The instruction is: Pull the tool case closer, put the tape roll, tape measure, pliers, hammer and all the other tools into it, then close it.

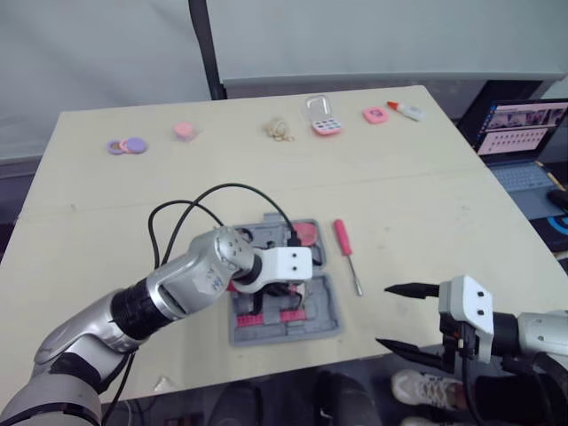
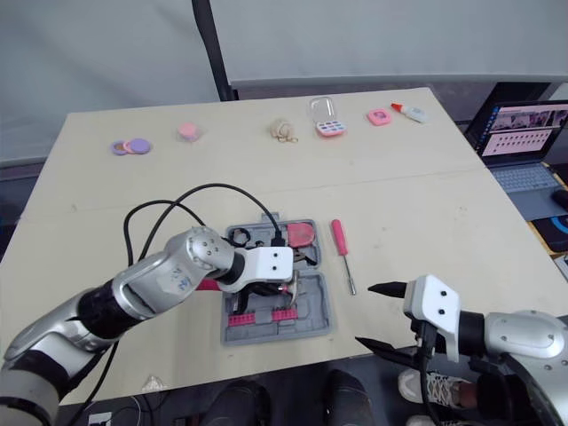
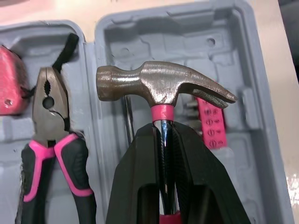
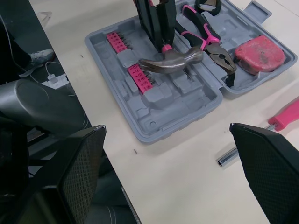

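Left fingers (image 3: 140, 177) clenched on hammer (image 3: 163, 86) neck over open tool case (image 4: 154, 126); right fingers (image 4: 268, 163) spread wide, empty.

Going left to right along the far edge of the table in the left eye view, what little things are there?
Purple discs, pink round piece, beige tangle, clear box, pink tile, small white bottle.

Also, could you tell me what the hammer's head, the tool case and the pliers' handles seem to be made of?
The hammer has a head that looks like steel, dull and slightly tarnished, with brownish patches. The tool case seems moulded grey plastic, matte, with formed recesses. The pliers have handles probably of rubber or soft plastic, black with pink.
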Tool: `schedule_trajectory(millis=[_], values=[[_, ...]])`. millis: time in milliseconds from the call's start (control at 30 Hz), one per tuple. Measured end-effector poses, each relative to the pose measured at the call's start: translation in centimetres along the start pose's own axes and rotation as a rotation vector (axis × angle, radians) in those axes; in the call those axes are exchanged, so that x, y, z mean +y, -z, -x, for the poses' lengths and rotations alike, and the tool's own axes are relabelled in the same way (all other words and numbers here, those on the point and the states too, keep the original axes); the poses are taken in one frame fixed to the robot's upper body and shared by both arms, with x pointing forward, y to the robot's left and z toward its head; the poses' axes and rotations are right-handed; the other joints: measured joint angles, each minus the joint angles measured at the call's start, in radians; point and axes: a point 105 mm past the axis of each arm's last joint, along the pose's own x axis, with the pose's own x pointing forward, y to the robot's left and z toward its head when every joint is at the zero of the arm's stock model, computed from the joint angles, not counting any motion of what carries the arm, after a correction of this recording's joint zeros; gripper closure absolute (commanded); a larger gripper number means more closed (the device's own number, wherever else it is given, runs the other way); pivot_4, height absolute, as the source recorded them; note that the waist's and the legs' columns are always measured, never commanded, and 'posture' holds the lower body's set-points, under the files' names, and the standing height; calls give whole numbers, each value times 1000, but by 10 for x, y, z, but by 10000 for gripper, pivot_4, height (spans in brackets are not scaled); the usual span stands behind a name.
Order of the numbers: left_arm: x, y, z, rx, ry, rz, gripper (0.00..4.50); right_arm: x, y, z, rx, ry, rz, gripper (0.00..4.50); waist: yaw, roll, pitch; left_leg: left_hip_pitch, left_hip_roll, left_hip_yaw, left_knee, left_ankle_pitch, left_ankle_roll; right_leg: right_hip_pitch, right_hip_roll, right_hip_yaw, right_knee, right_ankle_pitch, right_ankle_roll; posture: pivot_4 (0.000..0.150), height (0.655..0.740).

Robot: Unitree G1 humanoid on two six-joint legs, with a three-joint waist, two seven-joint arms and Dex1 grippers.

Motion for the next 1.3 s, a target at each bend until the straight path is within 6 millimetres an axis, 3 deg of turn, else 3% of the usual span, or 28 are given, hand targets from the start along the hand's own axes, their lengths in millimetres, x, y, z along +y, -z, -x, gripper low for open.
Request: schedule_trajectory(millis=[433,733,1300], values=[[2,-25,-6,-3,-5,73,44387,0,-2,-1,-5,9,8,0,4,0,0,0,0,-2,1,0,0,0,0,0,1,0,0,1500,7287],[-8,-28,-21,31,33,74,44387,2,1,-1,-4,15,9,0,5,0,0,0,0,-6,1,0,0,0,0,0,1,0,0,1500,7287],[-6,-23,-38,65,49,150,44387,3,7,-1,6,43,-15,0,5,0,0,0,-1,-7,2,0,1,0,-1,0,1,0,0,1500,7287]])
